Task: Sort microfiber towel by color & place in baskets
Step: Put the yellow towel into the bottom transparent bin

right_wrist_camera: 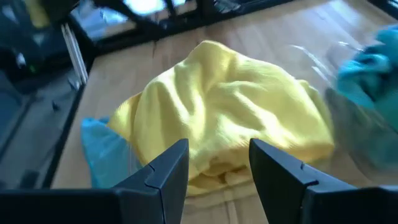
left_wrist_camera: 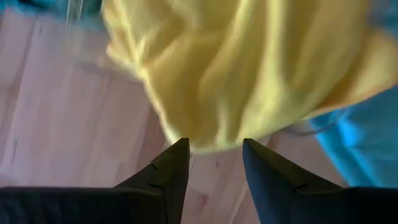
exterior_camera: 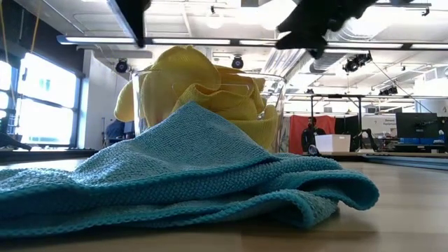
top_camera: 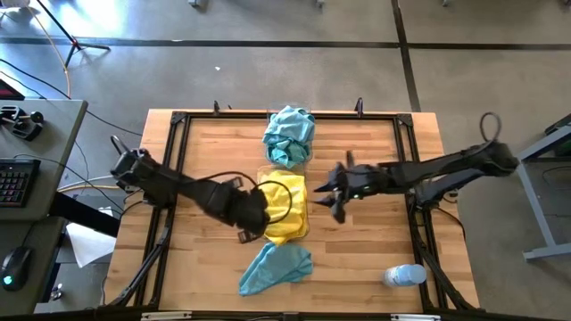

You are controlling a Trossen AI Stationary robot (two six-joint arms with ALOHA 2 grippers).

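Looking down from above, we count two clear baskets in the middle of the wooden table (top_camera: 357, 259). The far basket (top_camera: 305, 152) holds a bunch of teal towels (top_camera: 290, 135). We cannot count how many are in that bunch. The near basket (top_camera: 304, 183) is just beside it and is heaped with yellow towels (top_camera: 287, 207) that spill over its rim. We cannot count those either. One more teal towel (top_camera: 277, 267) lies flat on the table by itself, near the front edge and just in front of the yellow heap. In the low view this loose teal towel fills the front, and the yellow heap stands behind it inside the see-through basket.

Next we see two claws. The left gripper (top_camera: 259, 217) sits at the left side of the yellow heap. Its two dark fingers (left_wrist_camera: 169, 171) are spread a little apart, with nothing between them, and the yellow cloth is right at their tips. The right gripper (top_camera: 332, 194) hovers just to the right of the yellow heap. Its fingers (right_wrist_camera: 166, 168) are spread a little too, and they hold nothing. Yellow cloth lies in front of them.

We also see one clear plastic bottle (top_camera: 403, 275) lying on its side at the near right corner, well apart from the towels. Black frame rails (top_camera: 183, 125) run around the table.
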